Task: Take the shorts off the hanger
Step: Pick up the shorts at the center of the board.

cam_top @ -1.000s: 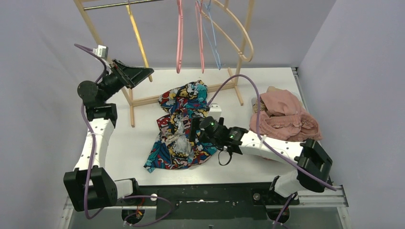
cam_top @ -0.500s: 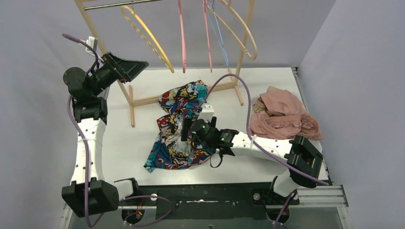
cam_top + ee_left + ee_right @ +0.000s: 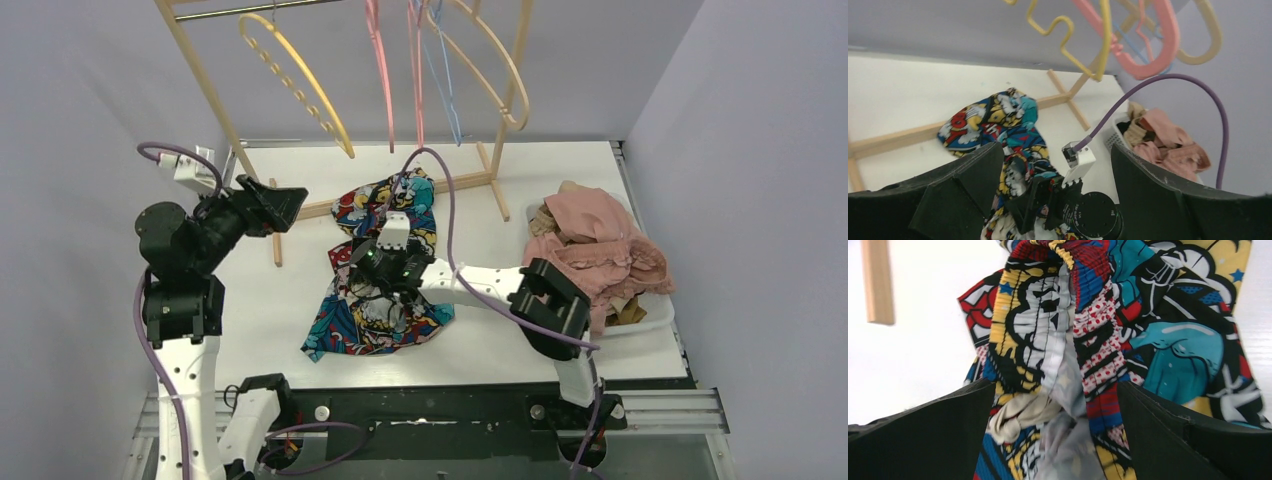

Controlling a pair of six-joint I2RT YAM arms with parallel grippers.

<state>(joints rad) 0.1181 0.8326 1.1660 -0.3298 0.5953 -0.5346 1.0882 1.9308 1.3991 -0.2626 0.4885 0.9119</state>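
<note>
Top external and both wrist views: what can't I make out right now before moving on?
- Top view: dusty pink shorts cover the bin; pairs beneath cannot be counted.
- Top view: the right arm's wrist hides the tips of the right gripper above the comic-print shorts; contact unclear.
- Right wrist view: that cloth overruns the frame, edges cut off.
- Left wrist view: the yellow hanger has its hook cut off by the top edge.

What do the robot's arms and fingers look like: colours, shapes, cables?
Both the left arm and right arm have white links with chunky black joints. A purple cable runs along each. The fingers are broad, black, wedge-shaped plates.
</note>
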